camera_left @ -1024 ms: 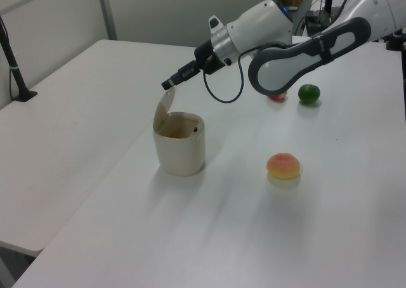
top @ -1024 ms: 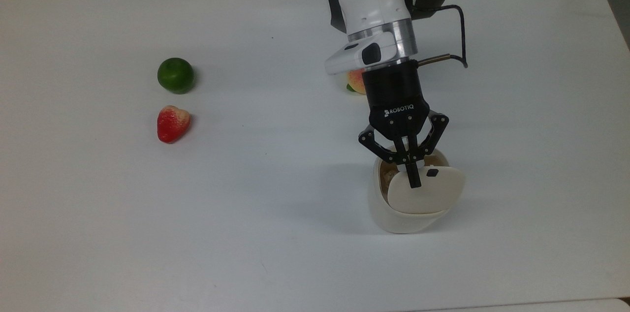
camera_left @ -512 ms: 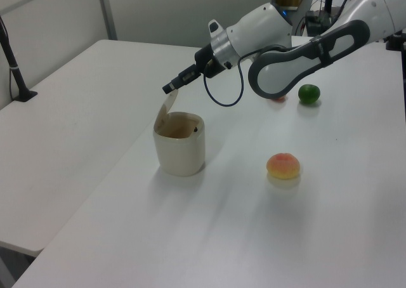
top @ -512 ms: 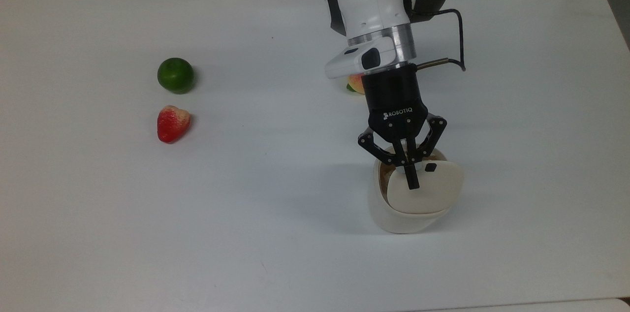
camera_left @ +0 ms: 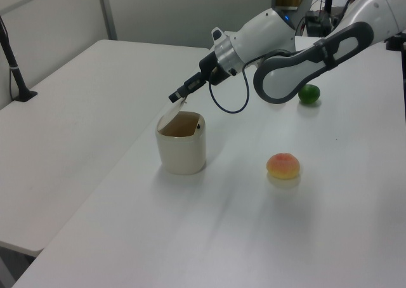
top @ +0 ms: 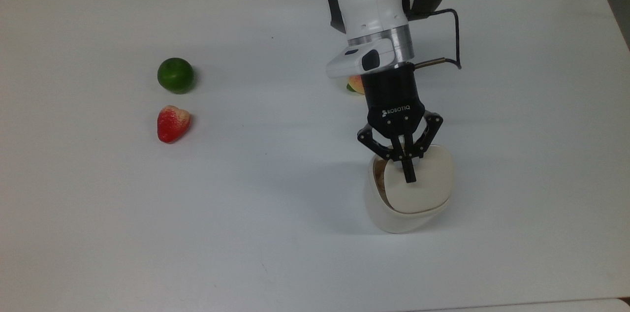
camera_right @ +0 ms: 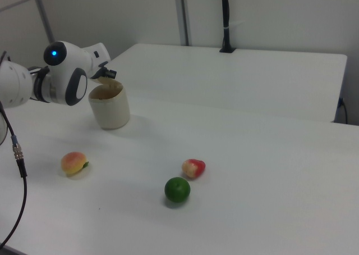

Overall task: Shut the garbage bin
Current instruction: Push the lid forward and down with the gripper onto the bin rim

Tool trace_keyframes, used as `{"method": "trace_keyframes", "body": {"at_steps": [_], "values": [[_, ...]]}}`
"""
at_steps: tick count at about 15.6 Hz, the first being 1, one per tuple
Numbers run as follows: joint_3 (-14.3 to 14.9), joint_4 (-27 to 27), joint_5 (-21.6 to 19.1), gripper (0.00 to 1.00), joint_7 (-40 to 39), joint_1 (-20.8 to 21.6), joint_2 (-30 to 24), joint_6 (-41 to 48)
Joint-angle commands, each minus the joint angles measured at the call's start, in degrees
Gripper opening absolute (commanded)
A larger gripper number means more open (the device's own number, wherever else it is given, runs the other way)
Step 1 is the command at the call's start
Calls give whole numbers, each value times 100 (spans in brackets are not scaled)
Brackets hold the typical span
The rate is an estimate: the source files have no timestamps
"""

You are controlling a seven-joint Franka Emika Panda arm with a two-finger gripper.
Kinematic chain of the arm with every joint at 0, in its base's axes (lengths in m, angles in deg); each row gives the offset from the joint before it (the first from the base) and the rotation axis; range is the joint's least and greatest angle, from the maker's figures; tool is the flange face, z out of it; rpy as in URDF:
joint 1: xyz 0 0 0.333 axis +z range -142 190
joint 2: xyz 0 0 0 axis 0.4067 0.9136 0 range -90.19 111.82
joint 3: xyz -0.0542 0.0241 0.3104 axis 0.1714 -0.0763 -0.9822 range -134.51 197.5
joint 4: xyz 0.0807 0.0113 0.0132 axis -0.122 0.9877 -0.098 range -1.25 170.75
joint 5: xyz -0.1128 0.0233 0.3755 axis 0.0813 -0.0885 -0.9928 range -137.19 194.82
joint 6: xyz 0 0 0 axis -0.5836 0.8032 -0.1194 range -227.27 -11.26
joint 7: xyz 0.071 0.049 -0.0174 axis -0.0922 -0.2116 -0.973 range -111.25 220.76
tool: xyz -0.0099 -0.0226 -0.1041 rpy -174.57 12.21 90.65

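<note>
Fingers [top: 409, 177] press the garbage bin [top: 393, 213] lid, left view shows it ajar.

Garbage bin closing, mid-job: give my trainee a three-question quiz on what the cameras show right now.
1. True or false: the garbage bin lid already lies flat and fully shut.
2. Which touches the lid? A) the gripper B) the strawberry C) the lime
3. In the left view, what lies to the right of the bin: the peach or the strawberry?

Key
1. False; it is tilted, a gap showing.
2. A
3. The peach
</note>
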Motion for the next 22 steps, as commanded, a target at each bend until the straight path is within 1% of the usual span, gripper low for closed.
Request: {"method": "trace_keyframes", "body": {"at_steps": [1,10,22], "values": [[-100,690,22,1,116,0,-496,124],[-108,691,22,1,116,-79,-689,1301],[-108,840,22,1,72,-97,-672,1452]]}}
